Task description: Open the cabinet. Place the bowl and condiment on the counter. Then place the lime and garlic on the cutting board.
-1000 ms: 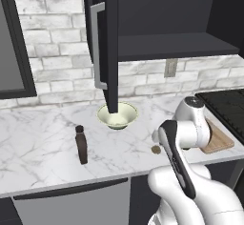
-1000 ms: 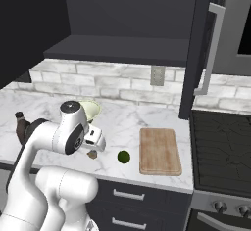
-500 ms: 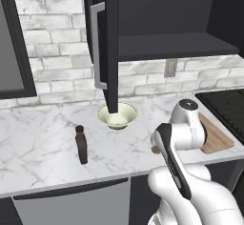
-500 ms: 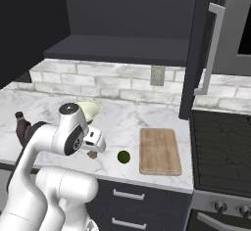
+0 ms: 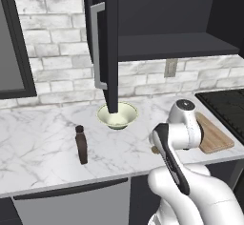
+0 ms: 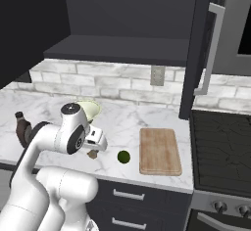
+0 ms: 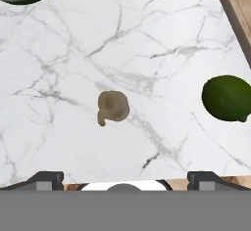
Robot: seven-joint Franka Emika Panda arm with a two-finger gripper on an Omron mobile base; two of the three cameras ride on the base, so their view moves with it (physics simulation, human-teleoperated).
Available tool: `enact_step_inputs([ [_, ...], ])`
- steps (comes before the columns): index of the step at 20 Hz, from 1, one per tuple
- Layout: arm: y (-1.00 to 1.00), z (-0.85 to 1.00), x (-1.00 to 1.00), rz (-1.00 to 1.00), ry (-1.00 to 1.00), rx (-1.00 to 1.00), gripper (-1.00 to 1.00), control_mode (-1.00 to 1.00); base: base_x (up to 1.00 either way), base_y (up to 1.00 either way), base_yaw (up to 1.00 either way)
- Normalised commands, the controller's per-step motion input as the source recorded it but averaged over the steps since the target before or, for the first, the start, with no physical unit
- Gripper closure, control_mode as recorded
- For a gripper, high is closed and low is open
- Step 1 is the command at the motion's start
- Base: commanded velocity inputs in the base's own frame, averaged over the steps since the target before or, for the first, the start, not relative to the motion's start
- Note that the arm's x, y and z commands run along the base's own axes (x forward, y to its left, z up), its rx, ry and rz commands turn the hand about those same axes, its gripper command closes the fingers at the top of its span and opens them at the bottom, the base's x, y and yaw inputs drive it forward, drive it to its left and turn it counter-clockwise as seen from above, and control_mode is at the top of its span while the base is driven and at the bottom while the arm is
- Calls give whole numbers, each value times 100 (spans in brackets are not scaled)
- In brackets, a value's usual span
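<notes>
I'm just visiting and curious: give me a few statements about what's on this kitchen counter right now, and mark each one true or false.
1. The lime lies on the cutting board. False: it sits on the counter, beside the board.
2. The cabinet door stands open. True.
3. The end effector grips the garlic. False: it is open above it.
4. The bowl and condiment stand on the counter. True.
5. The cutting board holds nothing. True.
</notes>
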Motion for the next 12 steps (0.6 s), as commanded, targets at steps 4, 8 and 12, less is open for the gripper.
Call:
enact_step_inputs([
  [4, 2, -10, 11, 0, 0, -2, -100, -100, 0, 0, 0],
  [8, 3, -21, 1, 2, 0, -2, -100, -100, 0, 0, 0],
  [12, 2, -27, 0, 4, 0, -3, -100, -100, 0, 0, 0],
])
